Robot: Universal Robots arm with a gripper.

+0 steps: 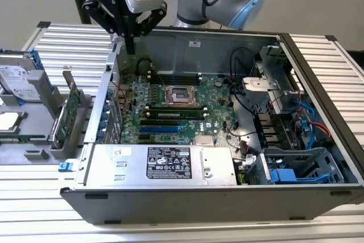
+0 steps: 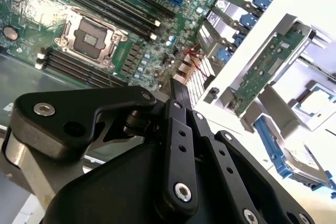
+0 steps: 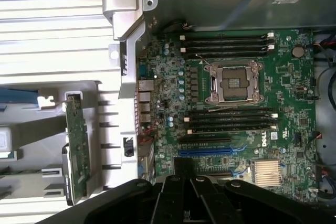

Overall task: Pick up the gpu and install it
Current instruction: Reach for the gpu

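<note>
Your gpu [image 1: 67, 115] isn't in the gripper. It's standing on edge in a grey holder [image 1: 79, 135] outside the case [image 1: 227, 203], just off the case's side wall on the exterior view's left. You can see its green face in both wrist views [image 2: 265, 66] [image 3: 76, 145], slotted upright between the holder's posts.

The gripper [image 1: 131, 48] hangs over the case's back corner on the gpu's side, right above the wall, pointing straight down. So it's higher than the card and further back, well apart from it, with nothing touching. The fingers [image 2: 180, 90] look pressed together with nothing between them. In the first wrist view the gripper [image 3: 185, 163] sits over the board edge nearest the holder.

Inside the case you've got the motherboard [image 1: 187, 92] lying flat, with its socket [image 1: 181, 95] open and a blue slot [image 1: 162, 123] nearer the power supply [image 1: 165, 163]. That slot has no card in it, so the install isn't done.

Past the holder on the exterior view's left lies a hard drive [image 1: 17, 75].
</note>
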